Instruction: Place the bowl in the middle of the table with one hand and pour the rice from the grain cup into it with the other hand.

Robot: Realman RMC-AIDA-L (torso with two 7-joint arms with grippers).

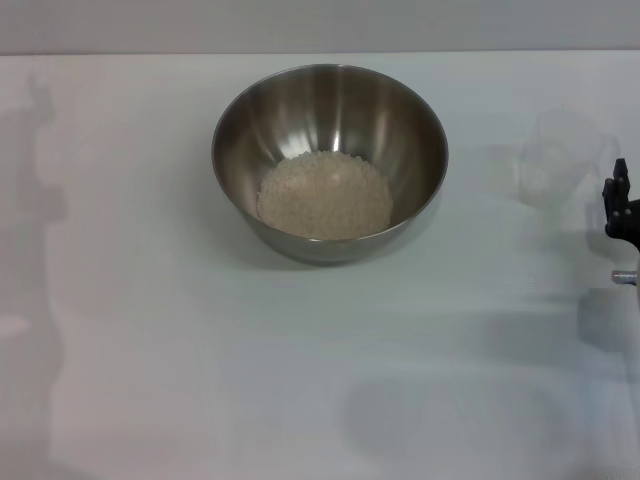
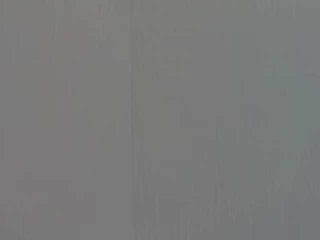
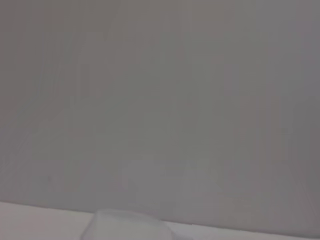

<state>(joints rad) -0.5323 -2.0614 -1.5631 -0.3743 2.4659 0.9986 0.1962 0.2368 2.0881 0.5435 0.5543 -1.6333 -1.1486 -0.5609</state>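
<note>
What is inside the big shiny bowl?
Rice sits heaped at the bottom of the bowl. The bowl's flat base underneath the grains is covered, so it can't be seen.

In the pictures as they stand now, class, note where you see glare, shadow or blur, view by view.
Head view: bright streaks of glare on the bowl above the rice, soft grey shadows on the table, the grain cup faint beside the right gripper. Left wrist view: featureless grey. Right wrist view: mostly blank, a blurred pale rim at the edge.
</note>
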